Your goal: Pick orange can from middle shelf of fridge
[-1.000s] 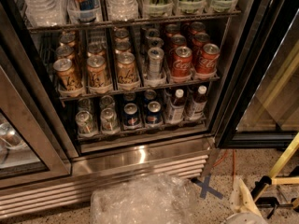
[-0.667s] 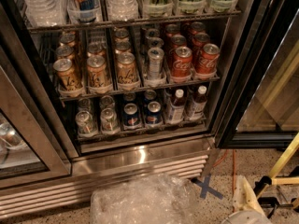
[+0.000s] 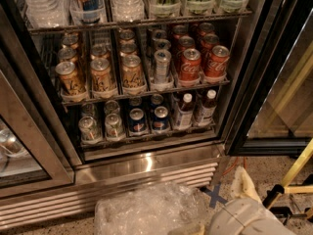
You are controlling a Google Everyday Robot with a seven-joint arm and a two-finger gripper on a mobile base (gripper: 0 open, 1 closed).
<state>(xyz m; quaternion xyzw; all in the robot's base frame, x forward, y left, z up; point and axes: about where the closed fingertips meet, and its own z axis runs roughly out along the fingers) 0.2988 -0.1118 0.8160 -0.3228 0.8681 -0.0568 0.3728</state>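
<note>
The fridge's [image 3: 146,163] middle shelf [image 3: 146,93] carries three lanes of orange cans [image 3: 101,75] at left, then a lane of slim silver cans [image 3: 162,65] and two lanes of red cans [image 3: 189,64] at right. The lower shelf [image 3: 146,135] holds silver cans [image 3: 89,129], blue cans [image 3: 138,121] and small bottles [image 3: 183,109], and the top shelf [image 3: 146,21] holds water bottles [image 3: 44,4]. On the floor [image 3: 259,163] below lies what looks like crumpled clear plastic [image 3: 146,209] beside a blue tape cross [image 3: 215,196]; the gripper is in view at the lower right.
</note>
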